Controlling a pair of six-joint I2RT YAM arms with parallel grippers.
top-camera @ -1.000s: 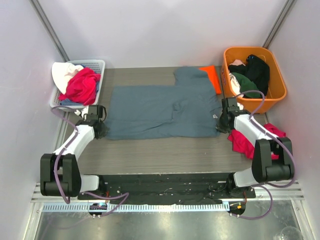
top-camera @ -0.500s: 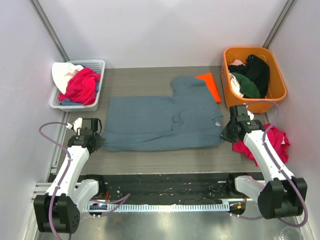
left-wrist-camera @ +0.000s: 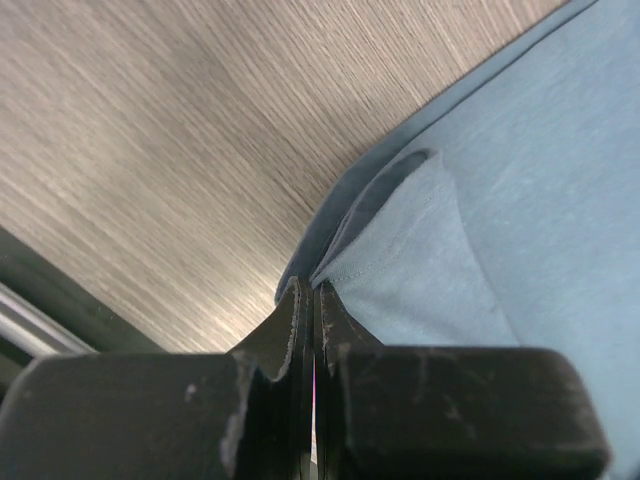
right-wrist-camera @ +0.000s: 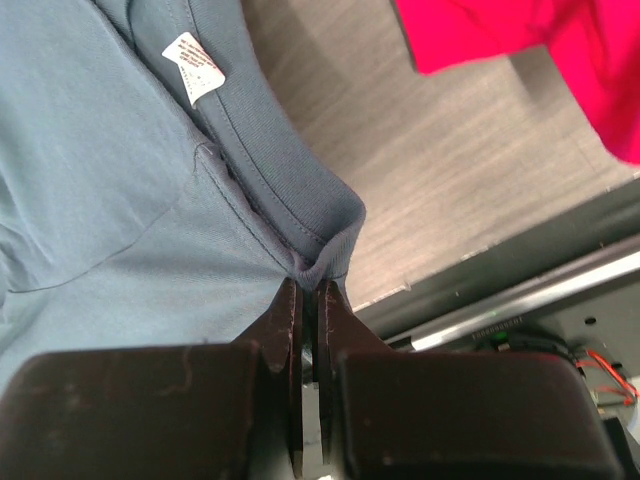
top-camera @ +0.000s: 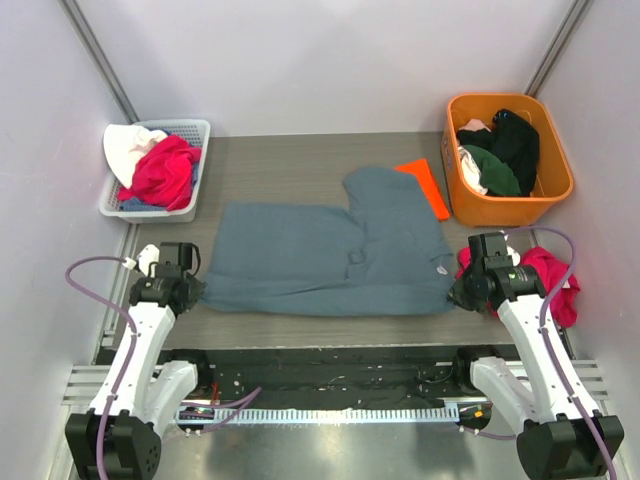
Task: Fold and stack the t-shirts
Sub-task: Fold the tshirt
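Layout stage of the fold. Top view: the blue-grey t-shirt (top-camera: 330, 255) lies spread across the middle of the worktop (top-camera: 290, 160). Its far corner touches the orange t-shirt (top-camera: 428, 188) beside the orange tub (top-camera: 512, 208), and the left fingers (top-camera: 197, 290) and right fingers (top-camera: 457, 295) are at its two near corners. Left wrist view: the left fingers (left-wrist-camera: 300, 305) are pressed together, pinching a small tuck of the shirt's (left-wrist-camera: 500, 200) edge. Right wrist view: the right fingers (right-wrist-camera: 290, 300) pinch a banded edge of the shirt (right-wrist-camera: 100, 150) below its white label (right-wrist-camera: 195, 55), with red cloth (right-wrist-camera: 500, 30) lying apart. The garment looks already folded in half lengthwise. The next move probably calls for letting go of both pinched corners.
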